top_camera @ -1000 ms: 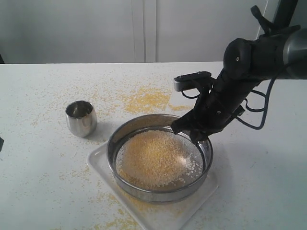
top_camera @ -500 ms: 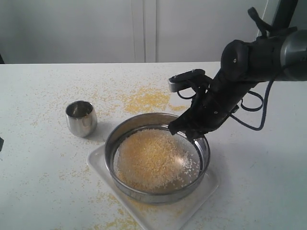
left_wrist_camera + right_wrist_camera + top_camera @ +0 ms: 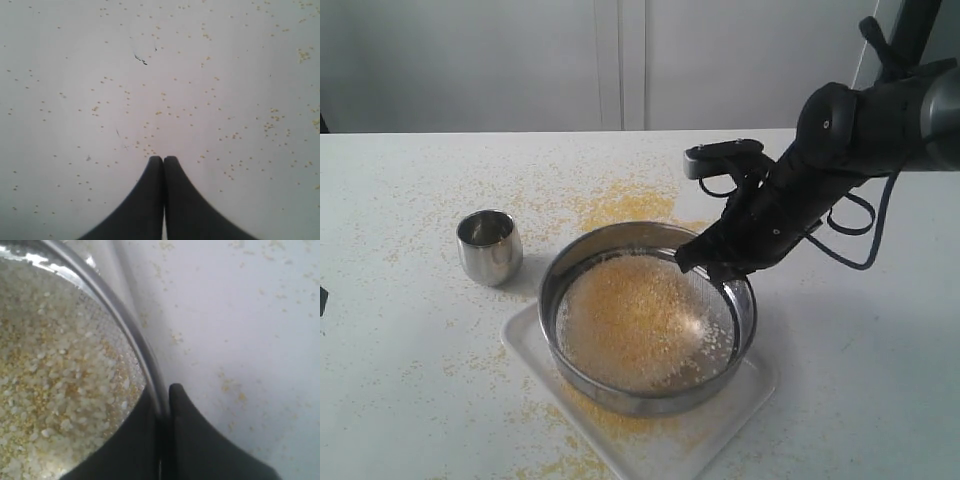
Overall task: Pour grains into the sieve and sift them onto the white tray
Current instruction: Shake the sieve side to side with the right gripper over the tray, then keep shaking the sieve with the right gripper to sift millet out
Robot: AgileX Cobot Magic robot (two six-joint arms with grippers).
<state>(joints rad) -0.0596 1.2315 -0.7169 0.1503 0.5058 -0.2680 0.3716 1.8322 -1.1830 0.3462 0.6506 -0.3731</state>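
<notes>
The white tray (image 3: 745, 395) is lying near centre, already catching yellow meal; the sieve (image 3: 620, 392) is tilting over it, its far-right rim pinched by the right gripper (image 3: 718, 276); the grains (image 3: 640, 315) are covering its mesh, so pouring looks done and sifting seems unfinished; the left gripper (image 3: 163, 165) is hanging clenched and empty.

A white table (image 3: 410, 400) spreads out on every side below the right pincer (image 3: 720, 278) and ends in a straight far edge behind it. Beyond that edge stands a pale grey wall (image 3: 470, 60), plain and smooth. Narrow vertical seams (image 3: 620, 60) split it behind the pincer, off towards the left arm's side. The light is soft and even, with only faint shadows on the tabletop. Just ahead of the left pincer (image 3: 163, 159), the surface carries a few small dark scratches (image 3: 140, 59).
</notes>
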